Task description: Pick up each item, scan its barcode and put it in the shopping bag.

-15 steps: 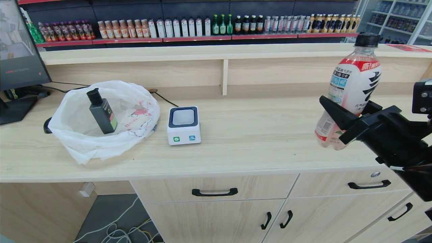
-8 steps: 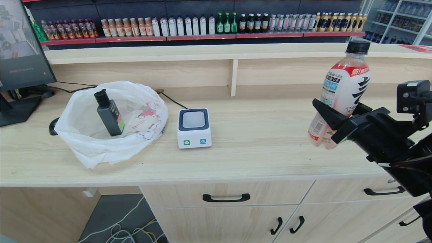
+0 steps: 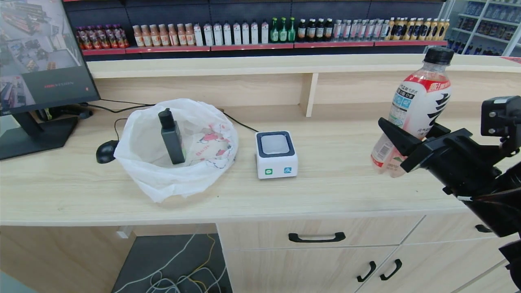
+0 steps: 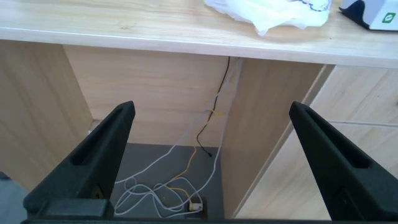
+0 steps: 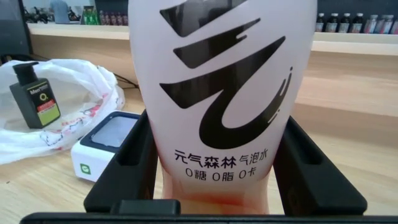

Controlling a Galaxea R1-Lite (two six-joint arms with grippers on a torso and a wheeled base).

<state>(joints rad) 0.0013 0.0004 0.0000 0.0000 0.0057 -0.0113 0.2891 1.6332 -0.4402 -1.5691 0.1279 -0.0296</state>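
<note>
R pincer [image 3: 410, 132] clamps bottle [image 3: 423, 95] | wood counter [image 3: 333, 189] | stocked shelves [image 3: 252, 47] bkgd

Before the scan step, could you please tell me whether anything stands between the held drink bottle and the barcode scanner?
Nothing visible does. The right gripper holds the drink bottle above the counter, and only bare countertop lies between it and the barcode scanner.
</note>
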